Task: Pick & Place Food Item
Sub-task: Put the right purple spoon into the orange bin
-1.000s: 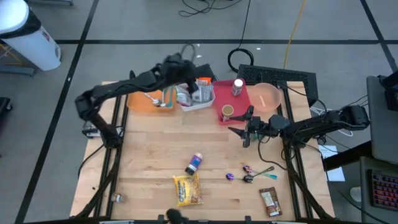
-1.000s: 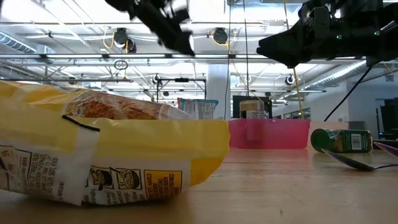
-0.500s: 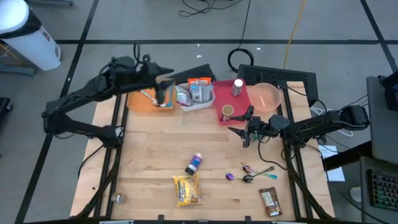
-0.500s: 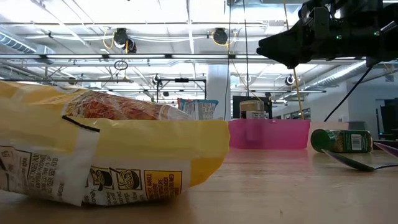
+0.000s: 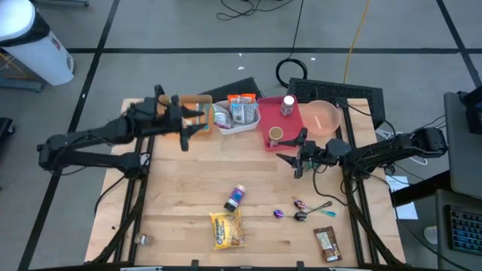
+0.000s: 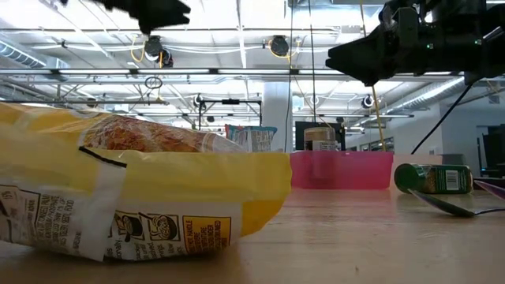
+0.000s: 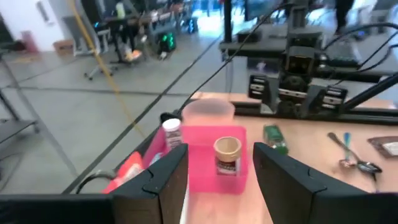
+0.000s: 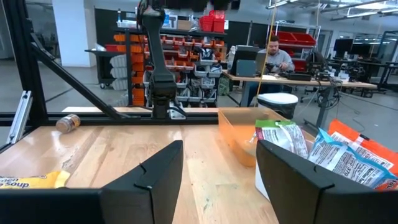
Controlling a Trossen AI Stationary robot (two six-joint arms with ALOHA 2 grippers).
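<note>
Overhead, the left claw (image 5: 194,125) hangs released and empty above the far left part of the counter (image 5: 181,188), just over the orange bin (image 5: 197,100), whose contents it partly hides. Beside that bin sits a white tray (image 5: 235,114) packed with snack packets, then a pink bin (image 5: 282,120) holding a brown cup (image 5: 276,135) and a white-capped bottle (image 5: 288,105), with a pale pink bowl (image 5: 322,117) at its far side. The right claw (image 5: 295,158) waits with fingers spread, empty, just in front of the pink bin. The loose food lies well apart from both claws at the near edge: a yellow soup packet (image 5: 227,229), a small purple-labelled bottle (image 5: 236,198) on its side, a spoon (image 5: 315,211) among what may be wrapped candies, and a brown bar (image 5: 326,244). Nothing lies between the claws and these items.
</note>
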